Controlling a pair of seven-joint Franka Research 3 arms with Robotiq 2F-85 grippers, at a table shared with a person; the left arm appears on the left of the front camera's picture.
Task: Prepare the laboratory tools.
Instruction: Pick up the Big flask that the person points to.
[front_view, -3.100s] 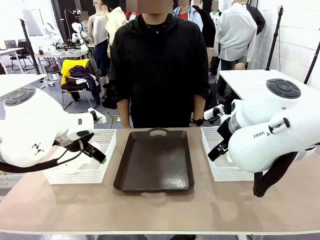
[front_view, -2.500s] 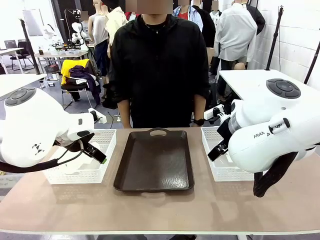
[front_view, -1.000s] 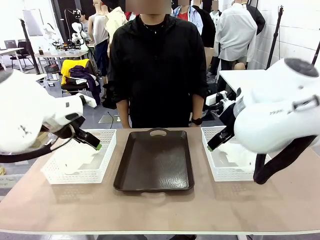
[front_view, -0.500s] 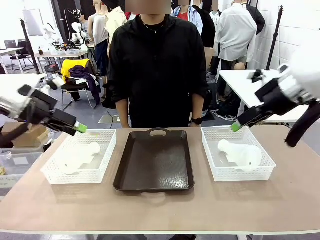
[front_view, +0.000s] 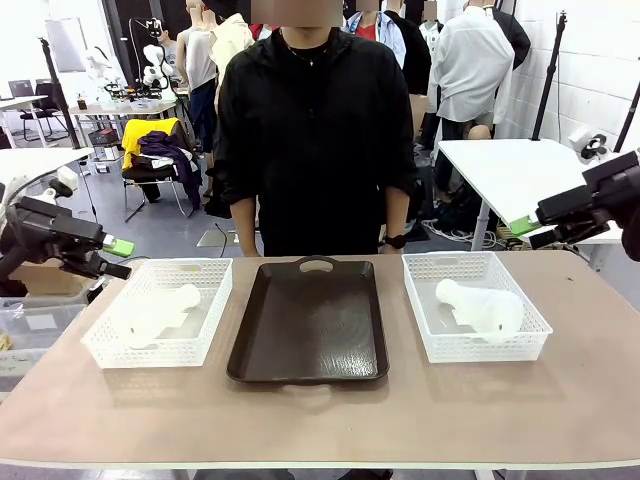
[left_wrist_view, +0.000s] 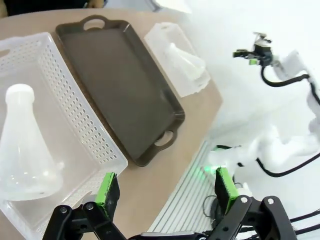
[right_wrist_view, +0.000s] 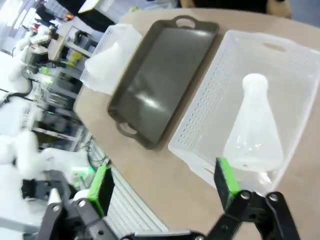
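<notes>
Two frosted-white conical flasks lie on their sides, one in each white lattice basket. The left flask (front_view: 155, 312) rests in the left basket (front_view: 205, 338), and the left wrist view shows it close up (left_wrist_view: 22, 150). The right flask (front_view: 482, 308) lies in the right basket (front_view: 420, 330), large in the right wrist view (right_wrist_view: 255, 131). My left gripper (front_view: 122, 258) hangs open in the air left of its basket, its jaws wide apart (left_wrist_view: 166, 185). My right gripper (front_view: 528, 233) is open too, up and to the right of its basket (right_wrist_view: 162, 185). Neither gripper holds anything.
A dark brown tray (front_view: 310, 320) with handles lies bare between the baskets. A person in black (front_view: 315, 140) stands at the far edge, behind the tray. The tabletop in front of the baskets is bare.
Both arms have swung outward and back from over the baskets to the table's sides. The flasks, partly covered before, now show fully. Both grippers stayed open.
</notes>
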